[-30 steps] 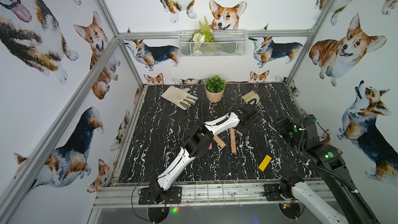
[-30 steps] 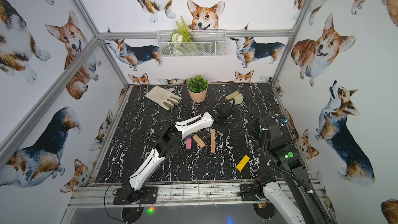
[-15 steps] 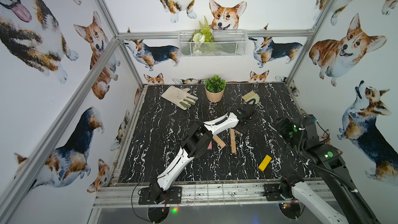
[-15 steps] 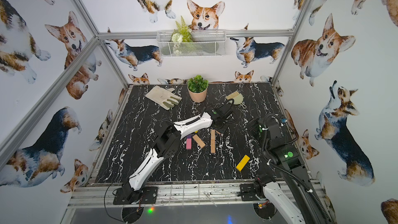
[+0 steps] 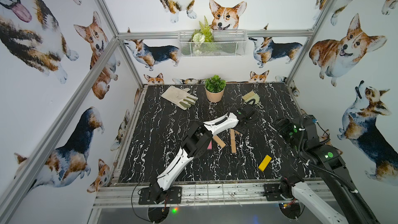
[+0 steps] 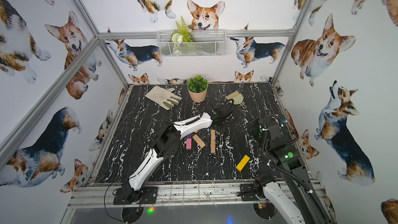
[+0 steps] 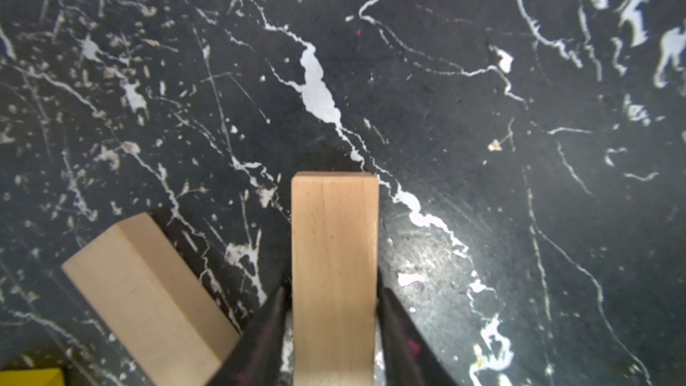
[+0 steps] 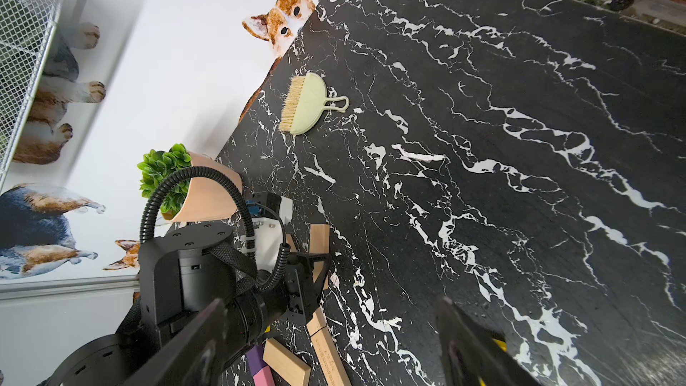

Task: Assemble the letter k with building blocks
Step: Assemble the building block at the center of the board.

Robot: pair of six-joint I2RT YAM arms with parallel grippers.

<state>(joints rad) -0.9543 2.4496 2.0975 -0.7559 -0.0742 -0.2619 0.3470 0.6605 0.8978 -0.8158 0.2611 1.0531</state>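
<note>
If I lift the left gripper (image 7: 331,291) skewed, a finger could drag the tan block (image 7: 334,239) lying flat between its jaws. Jaws barely parted, slivers of tabletop (image 7: 482,68) either side; I read it as let go. Second tan block (image 7: 148,291) just beside one finger, angled. Right gripper (image 8: 330,304) wide, empty, well apart.
</note>
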